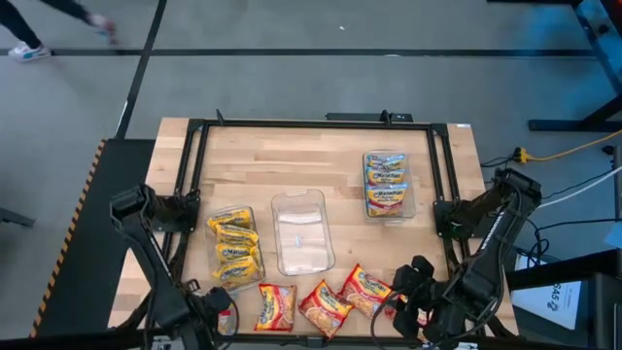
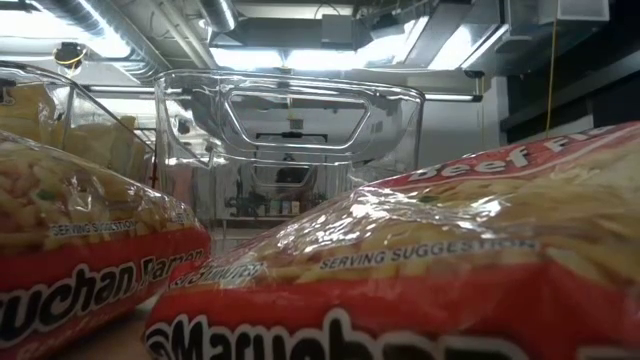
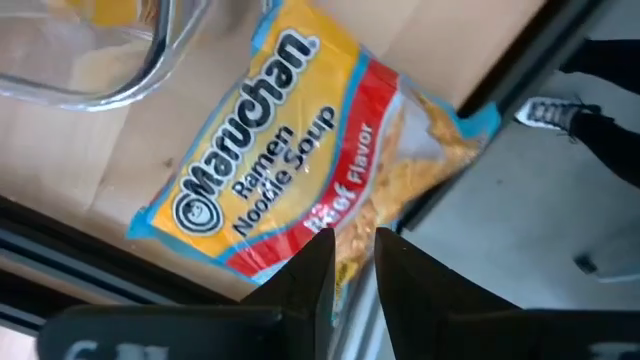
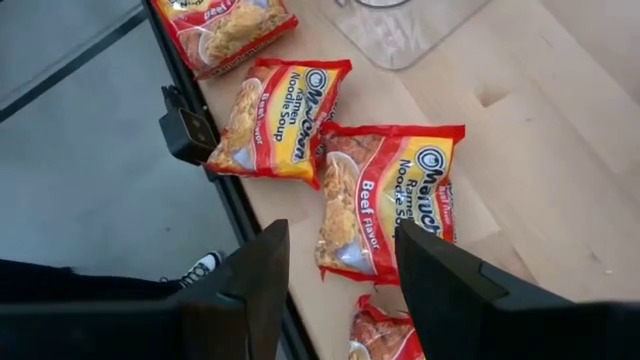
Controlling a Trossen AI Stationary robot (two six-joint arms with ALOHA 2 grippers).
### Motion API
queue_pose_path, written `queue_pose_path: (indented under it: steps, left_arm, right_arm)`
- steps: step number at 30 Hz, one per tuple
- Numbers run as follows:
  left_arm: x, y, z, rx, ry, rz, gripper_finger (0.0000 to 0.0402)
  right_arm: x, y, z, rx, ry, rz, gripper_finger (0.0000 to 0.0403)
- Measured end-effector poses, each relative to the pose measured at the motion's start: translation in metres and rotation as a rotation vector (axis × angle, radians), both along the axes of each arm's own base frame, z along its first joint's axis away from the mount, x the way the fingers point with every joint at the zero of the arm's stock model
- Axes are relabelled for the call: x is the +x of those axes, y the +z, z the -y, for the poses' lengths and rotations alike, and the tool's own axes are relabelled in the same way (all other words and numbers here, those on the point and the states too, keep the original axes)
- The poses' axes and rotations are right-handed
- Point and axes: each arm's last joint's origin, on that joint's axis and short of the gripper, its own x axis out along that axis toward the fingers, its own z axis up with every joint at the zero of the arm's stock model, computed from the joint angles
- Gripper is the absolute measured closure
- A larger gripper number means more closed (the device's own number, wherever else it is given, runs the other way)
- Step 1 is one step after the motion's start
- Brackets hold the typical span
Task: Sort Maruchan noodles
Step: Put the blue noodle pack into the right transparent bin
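Loose beef packets (image 1: 326,305) lie along the table's (image 1: 321,156) near edge; right fingers (image 4: 335,270) gape empty above them, left fingers (image 3: 350,265) narrow, empty; a nudge could tip one off

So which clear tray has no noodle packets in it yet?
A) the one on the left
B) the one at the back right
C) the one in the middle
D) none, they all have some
C: in the high view the middle tray shows only bare clear plastic, while the left tray holds yellow packets and the back-right tray holds a stack too.
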Motion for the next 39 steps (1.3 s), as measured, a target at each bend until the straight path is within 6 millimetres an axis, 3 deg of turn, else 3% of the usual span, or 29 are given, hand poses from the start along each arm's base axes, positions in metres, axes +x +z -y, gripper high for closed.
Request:
queue_pose_path:
  steps: [18, 24, 29, 33, 39]
  left_arm:
    - [0.007, -0.046, 0.013, 0.08, -0.03, -0.129, 0.0334]
    - [0.008, -0.048, 0.011, 0.084, -0.015, -0.148, 0.0389]
    - [0.008, -0.048, 0.011, 0.078, 0.003, -0.164, 0.04]
    - [0.005, -0.038, 0.006, 0.07, 0.003, -0.178, 0.0401]
    - [-0.004, 0.002, -0.013, 0.038, 0.009, -0.169, 0.0401]
  right_arm:
    - [0.001, 0.001, -0.005, 0.067, 0.025, -0.018, 0.0224]
    - [0.0, 0.001, -0.005, 0.07, 0.032, -0.032, 0.0224]
    - [0.0, 0.001, -0.004, 0.055, 0.052, -0.031, 0.0224]
    - [0.0, 0.001, -0.004, 0.053, 0.056, -0.032, 0.0224]
    - [-0.001, 0.0, -0.005, 0.075, 0.076, -0.071, 0.0224]
